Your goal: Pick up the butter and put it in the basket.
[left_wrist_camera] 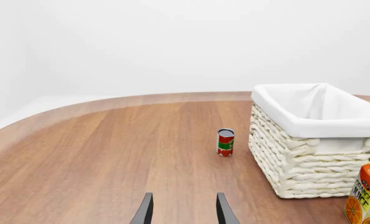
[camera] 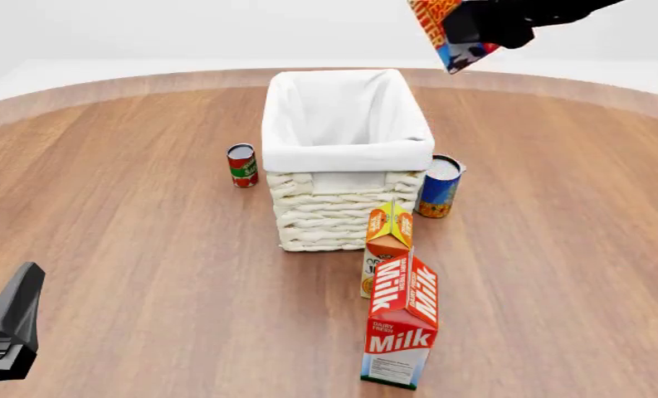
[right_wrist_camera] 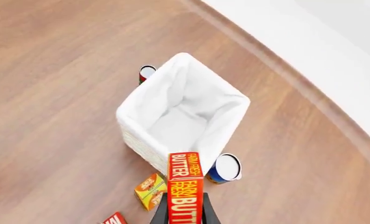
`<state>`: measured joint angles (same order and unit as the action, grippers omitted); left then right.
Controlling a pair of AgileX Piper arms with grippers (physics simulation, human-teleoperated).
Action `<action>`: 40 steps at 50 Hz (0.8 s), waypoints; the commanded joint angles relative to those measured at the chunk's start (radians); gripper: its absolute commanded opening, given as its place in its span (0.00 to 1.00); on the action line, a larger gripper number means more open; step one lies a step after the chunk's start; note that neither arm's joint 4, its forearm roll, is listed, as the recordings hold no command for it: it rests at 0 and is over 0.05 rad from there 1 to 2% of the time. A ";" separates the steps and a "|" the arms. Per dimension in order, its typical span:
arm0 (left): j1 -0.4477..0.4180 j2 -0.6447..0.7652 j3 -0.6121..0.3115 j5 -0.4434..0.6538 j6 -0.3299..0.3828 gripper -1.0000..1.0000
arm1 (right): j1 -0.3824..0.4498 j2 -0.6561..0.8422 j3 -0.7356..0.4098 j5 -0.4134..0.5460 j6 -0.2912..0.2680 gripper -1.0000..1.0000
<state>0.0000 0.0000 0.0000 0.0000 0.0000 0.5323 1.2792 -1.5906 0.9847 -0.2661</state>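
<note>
Right wrist view shows the right gripper (right_wrist_camera: 185, 215) clenched on the butter (right_wrist_camera: 185, 186), its two dark fingers pressed against the box's sides, held high above the table (right_wrist_camera: 41, 93). Beneath it lies the basket (right_wrist_camera: 231, 100), its white liner bare inside. A blue can (right_wrist_camera: 225, 168) stands just beside the basket, a red can (right_wrist_camera: 146, 72) on the opposite side, and the juice carton (right_wrist_camera: 150, 190) near its front wall. Front view places the milk carton (camera: 404, 332) closest to the camera. Low at the left, the left gripper (left_wrist_camera: 183, 210) hangs with fingers parted around nothing.
</note>
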 commanded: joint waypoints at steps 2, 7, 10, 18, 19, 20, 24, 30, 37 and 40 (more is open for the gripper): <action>0.000 0.000 0.000 0.000 0.000 1.00 | 0.012 0.063 -0.074 -0.016 0.070 0.00; 0.000 0.000 0.000 0.000 0.000 1.00 | 0.033 0.093 -0.050 -0.053 0.082 0.00; 0.000 0.000 0.000 0.000 0.000 1.00 | 0.042 0.107 -0.053 -0.062 0.079 0.00; 0.000 0.000 0.000 0.000 0.000 1.00 | 0.050 0.183 -0.122 -0.070 0.090 0.00; 0.000 0.000 0.000 0.000 0.000 1.00 | 0.055 0.189 -0.123 -0.074 0.089 0.00; 0.000 0.000 0.000 0.000 0.000 1.00 | 0.057 0.200 -0.133 -0.075 0.096 0.00; 0.000 0.000 0.000 0.000 0.000 1.00 | 0.060 0.242 -0.177 -0.076 0.092 0.00; 0.000 0.000 0.000 0.000 0.000 1.00 | 0.069 0.297 -0.246 -0.066 0.084 0.00; 0.000 0.000 0.000 0.000 0.000 1.00 | 0.067 0.347 -0.292 -0.065 0.073 0.00; 0.000 0.000 0.000 0.000 0.000 1.00 | 0.061 0.362 -0.292 -0.069 0.070 0.00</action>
<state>0.0000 0.0000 0.0000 0.0000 0.0000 0.5946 1.5829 -1.8158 0.9240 -0.2008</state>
